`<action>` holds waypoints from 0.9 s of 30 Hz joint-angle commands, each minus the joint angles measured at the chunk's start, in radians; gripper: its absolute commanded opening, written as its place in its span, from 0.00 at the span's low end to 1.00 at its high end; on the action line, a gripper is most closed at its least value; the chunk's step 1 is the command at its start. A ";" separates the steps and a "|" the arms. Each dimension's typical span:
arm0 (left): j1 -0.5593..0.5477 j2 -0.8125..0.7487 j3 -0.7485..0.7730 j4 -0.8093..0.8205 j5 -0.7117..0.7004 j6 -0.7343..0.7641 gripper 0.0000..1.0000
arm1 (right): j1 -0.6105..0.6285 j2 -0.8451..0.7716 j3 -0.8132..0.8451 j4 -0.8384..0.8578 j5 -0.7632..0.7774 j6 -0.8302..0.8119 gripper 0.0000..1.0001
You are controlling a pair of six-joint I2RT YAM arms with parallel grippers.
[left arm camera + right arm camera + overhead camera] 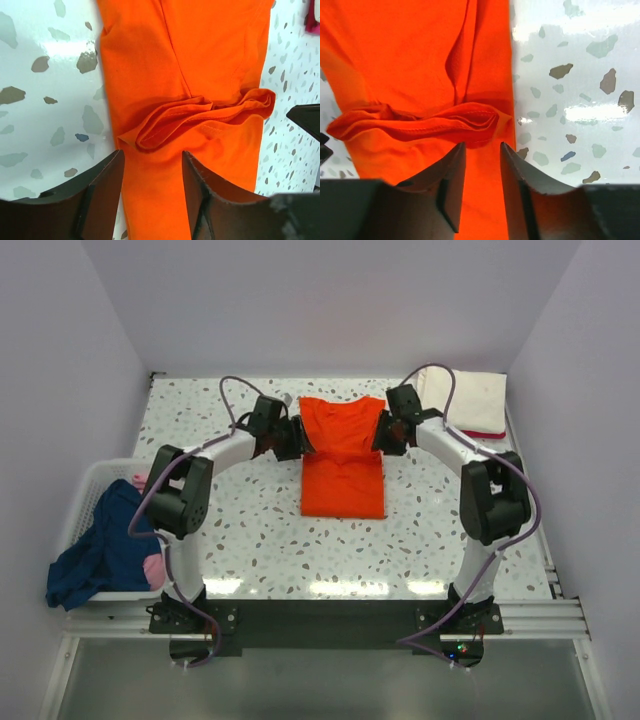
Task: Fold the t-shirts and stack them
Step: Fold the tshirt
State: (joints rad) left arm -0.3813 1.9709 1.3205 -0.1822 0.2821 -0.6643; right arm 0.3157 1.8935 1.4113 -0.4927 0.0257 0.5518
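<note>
Where the orange t-shirt (343, 455) lay: at the far middle of the speckled table (250, 530), directly between the two grippers.
Orange t-shirt, shape: narrowed to a long strip; the near part was flat and rectangular, the far part somewhat wider.
Orange t-shirt, surface: bright and plain, with one raised crosswise ridge (200, 112) of bunched cloth, its stitched hem visible in both wrist views. A lengthwise crease ran away from the ridge.
Left gripper (295, 437): positioned at the shirt's left edge, jaws parted, nothing clamped. Orange cloth showed in the gap between the dark fingers (107, 180), and the ridge lay just ahead of the tips.
Right gripper (383, 432): positioned at the shirt's right edge, jaws parted with a narrower gap, nothing clamped. Cloth showed between its fingers (517, 170).
Contact: whether the fingertips touched the cloth could not be told.
Cream-white t-shirt (470, 398): folded, at the far right corner, on top of a red t-shirt (487, 431) whose edge showed at the near side.
Basket (85, 490): white, slatted, at the table's left edge.
Navy t-shirt (100, 550): crumpled, hanging over the basket's near rim, with a pink t-shirt (152, 568) beside it.
</note>
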 commanded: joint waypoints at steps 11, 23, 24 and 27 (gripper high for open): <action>-0.065 -0.109 -0.007 0.009 -0.078 0.054 0.13 | 0.129 -0.136 -0.060 0.048 0.074 -0.070 0.31; -0.119 0.068 0.129 -0.037 -0.069 0.078 0.00 | 0.157 0.071 0.095 0.019 0.071 -0.099 0.21; -0.116 0.089 0.150 -0.033 -0.066 0.081 0.00 | 0.155 0.085 0.104 0.017 0.068 -0.098 0.20; -0.097 0.124 0.177 0.001 -0.064 0.084 0.00 | 0.151 0.145 0.164 0.005 0.086 -0.105 0.20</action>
State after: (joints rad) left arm -0.5014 2.0739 1.4330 -0.2184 0.2134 -0.6147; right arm 0.4702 2.0098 1.4921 -0.4892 0.0879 0.4698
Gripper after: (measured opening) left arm 0.013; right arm 0.204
